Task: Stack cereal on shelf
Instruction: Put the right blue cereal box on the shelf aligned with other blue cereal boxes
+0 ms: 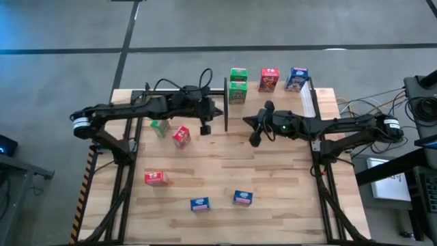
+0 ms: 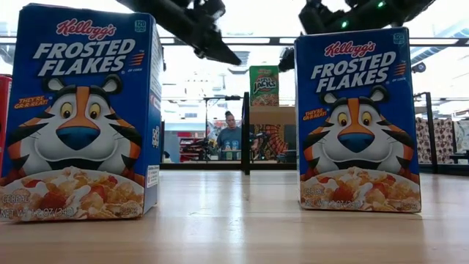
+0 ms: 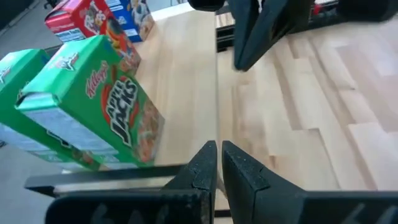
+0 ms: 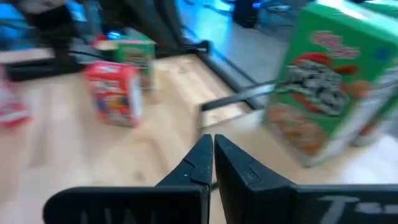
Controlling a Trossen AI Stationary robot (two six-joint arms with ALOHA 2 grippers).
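Plank table (image 1: 287, 198) with scattered cereal boxes (image 1: 156, 178)

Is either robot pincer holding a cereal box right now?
No. The left pincer and the right pincer are both shut with nothing between their fingers, above the light wooden table.

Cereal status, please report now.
Both claws shut, empty: left, right. Four cereal boxes on shelf, five on table. Nothing blocking.

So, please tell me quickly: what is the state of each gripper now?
Left gripper: closed, holding nothing.
Right gripper: closed, holding nothing.
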